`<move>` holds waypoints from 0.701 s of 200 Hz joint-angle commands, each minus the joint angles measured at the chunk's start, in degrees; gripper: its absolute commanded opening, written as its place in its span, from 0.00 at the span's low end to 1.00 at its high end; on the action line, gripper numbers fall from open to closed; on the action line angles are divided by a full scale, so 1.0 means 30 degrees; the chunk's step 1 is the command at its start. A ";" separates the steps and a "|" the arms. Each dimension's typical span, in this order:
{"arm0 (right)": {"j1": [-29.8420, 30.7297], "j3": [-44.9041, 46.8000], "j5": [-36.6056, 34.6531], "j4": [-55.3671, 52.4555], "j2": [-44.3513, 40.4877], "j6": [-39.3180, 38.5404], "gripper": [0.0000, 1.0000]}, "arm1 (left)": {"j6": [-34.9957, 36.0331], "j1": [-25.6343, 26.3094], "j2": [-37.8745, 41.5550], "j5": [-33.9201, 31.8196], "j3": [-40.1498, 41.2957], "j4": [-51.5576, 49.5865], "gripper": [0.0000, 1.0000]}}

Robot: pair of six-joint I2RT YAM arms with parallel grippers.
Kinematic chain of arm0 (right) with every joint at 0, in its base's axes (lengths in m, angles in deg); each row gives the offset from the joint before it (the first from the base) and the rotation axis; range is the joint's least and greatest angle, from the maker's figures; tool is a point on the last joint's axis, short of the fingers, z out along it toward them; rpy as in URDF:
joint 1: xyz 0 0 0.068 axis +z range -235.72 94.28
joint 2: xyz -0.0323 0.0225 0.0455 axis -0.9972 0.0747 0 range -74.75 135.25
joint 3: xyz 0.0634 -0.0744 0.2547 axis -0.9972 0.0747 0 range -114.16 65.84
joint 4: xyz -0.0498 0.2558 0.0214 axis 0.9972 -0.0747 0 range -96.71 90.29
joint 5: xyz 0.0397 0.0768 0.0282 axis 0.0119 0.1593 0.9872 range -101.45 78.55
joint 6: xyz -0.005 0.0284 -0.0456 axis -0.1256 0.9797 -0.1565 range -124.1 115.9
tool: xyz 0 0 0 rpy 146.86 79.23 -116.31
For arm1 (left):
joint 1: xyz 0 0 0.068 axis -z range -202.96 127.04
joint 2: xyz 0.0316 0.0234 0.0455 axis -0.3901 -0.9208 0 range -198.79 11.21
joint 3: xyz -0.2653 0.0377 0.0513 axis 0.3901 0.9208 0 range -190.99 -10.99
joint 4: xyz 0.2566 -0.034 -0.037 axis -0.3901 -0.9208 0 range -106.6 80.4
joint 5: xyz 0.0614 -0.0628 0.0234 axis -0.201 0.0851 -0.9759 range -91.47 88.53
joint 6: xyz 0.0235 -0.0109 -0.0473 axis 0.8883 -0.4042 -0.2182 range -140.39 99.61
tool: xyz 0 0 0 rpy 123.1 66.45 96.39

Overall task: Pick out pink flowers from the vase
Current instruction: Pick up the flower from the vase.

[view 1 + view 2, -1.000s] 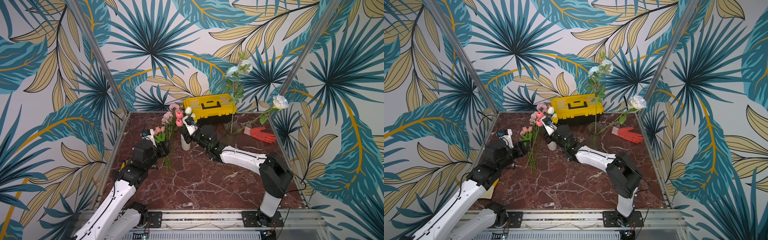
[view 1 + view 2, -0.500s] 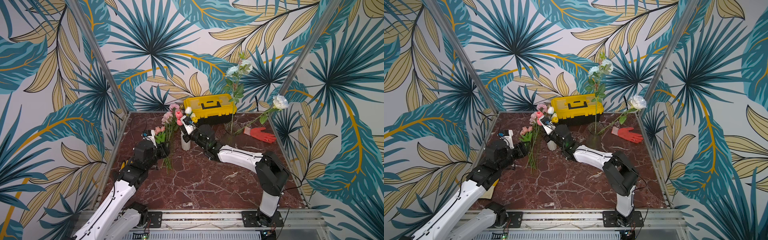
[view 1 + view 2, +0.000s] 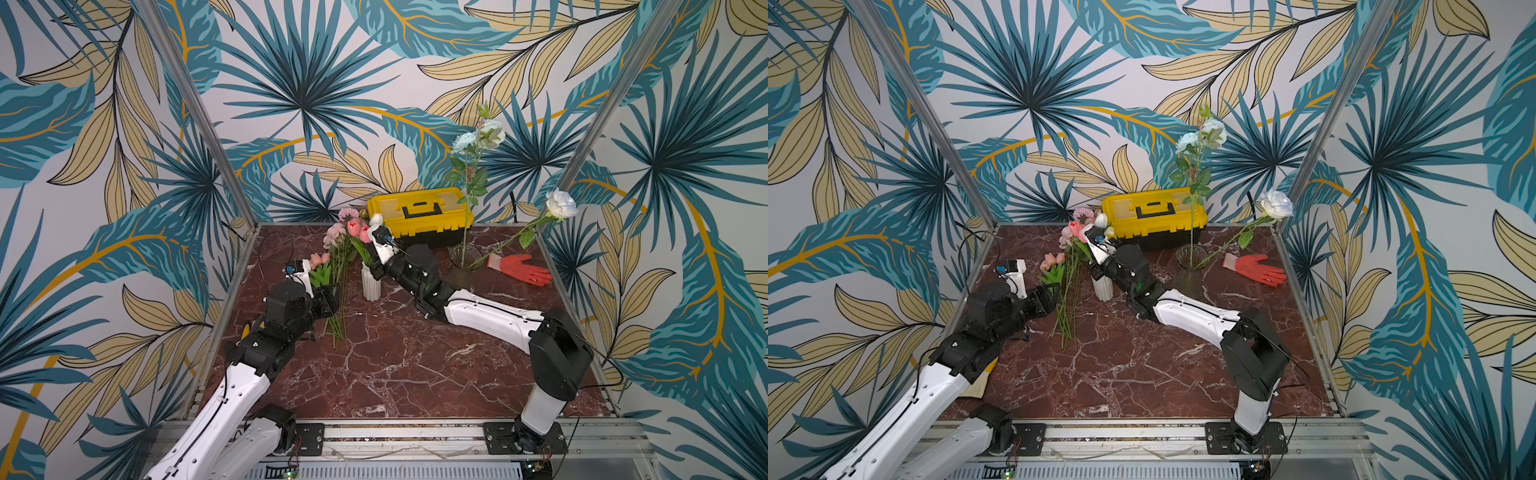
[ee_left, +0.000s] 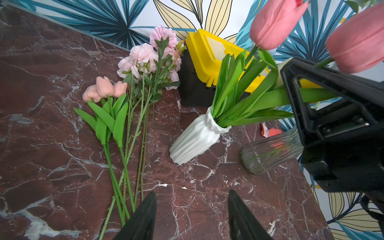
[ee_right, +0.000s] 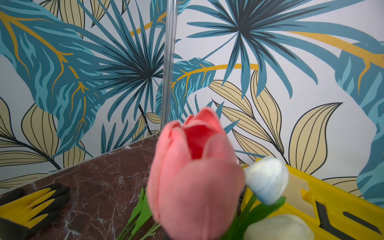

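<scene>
R gripper (image 3: 372, 264) clenched on pink tulip (image 5: 195, 176) stem, just above white vase (image 4: 197, 137) | L gripper (image 4: 192, 193) released, empty, by pink bunch (image 4: 104, 88) lying on table (image 4: 52, 145) | we shd lift straight up along stem, slow, so vase doesn't tip & white tulip (image 5: 267, 178) isn't dragged out.

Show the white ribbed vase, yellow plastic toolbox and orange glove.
white ribbed vase (image 4: 195, 141), left wrist view, body
yellow plastic toolbox (image 3: 419, 224), a top view, lid
orange glove (image 3: 515, 264), a top view, palm
</scene>
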 commanded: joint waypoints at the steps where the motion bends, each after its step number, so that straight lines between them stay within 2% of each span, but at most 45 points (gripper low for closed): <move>1: 0.0084 -0.0395 -0.0129 -0.1028 -0.0802 0.0043 0.06 | 0.0554 0.0095 0.0363 0.0145 -0.1002 0.0446 0.56; 70: 0.0084 -0.1521 0.0427 -0.3673 -0.2139 -0.0310 0.03 | 0.1283 0.0081 0.0221 0.1511 -0.0879 0.1611 0.56; 140: 0.0084 -0.4185 0.0929 -0.7738 -0.3129 -0.0756 0.02 | 0.1914 0.0093 0.0711 0.2317 -0.0878 0.2557 0.56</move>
